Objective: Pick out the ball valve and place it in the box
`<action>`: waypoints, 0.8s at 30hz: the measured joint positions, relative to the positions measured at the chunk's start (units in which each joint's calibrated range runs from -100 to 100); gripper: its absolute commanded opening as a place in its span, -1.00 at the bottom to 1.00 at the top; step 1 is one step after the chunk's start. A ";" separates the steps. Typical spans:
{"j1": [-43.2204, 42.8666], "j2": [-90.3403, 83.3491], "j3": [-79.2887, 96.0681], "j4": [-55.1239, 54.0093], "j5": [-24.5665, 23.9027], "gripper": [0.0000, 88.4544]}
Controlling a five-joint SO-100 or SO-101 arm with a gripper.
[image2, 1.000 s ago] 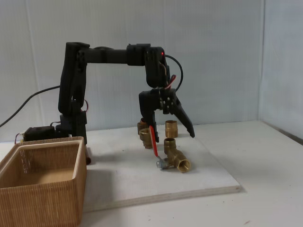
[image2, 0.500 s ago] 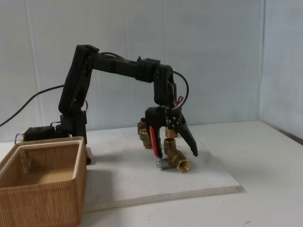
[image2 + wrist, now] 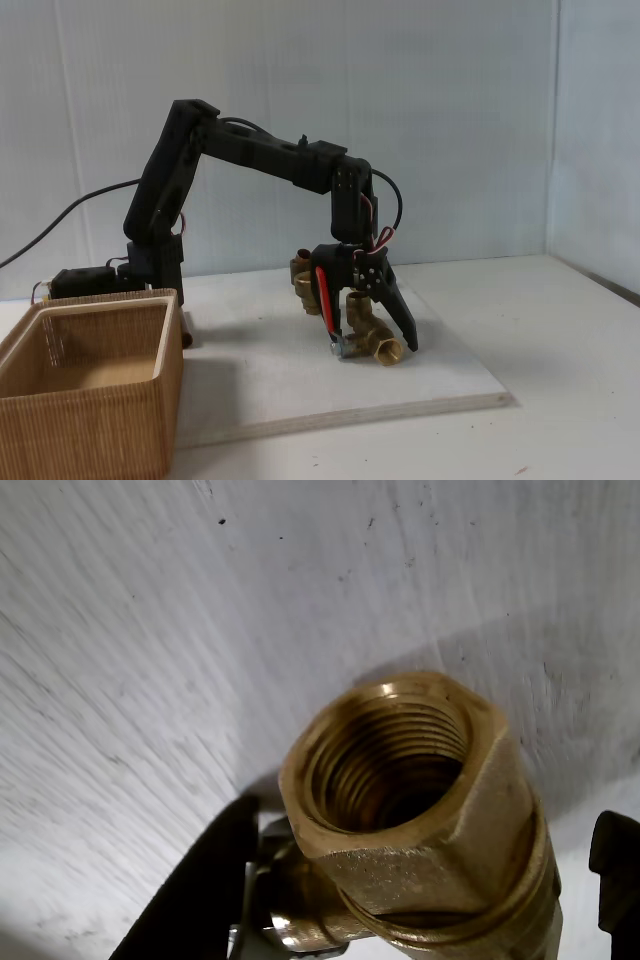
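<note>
1. A white board (image 3: pixel 300 385) lay on a pale table before a white wall; the tan box (image 3: pixel 88 385) stood at the near left, open on top.
2. The ball valve (image 3: pixel 365 340) lay on the board, right of the box and well apart from it; its red lever (image 3: pixel 323 292) rose to the far left; other brass fittings (image 3: pixel 303 280) stood just behind.
3. The gripper (image 3: pixel 373 342) was low over the valve, its fingers apart, one on each side of the brass body; contact I cannot tell.
4. In the wrist view the valve's threaded opening (image 3: pixel 385 765) was very close, with a black finger (image 3: pixel 195 890) at the left and another at the right edge.
</note>
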 measured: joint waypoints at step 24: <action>-0.67 0.08 -2.09 0.00 0.10 -0.72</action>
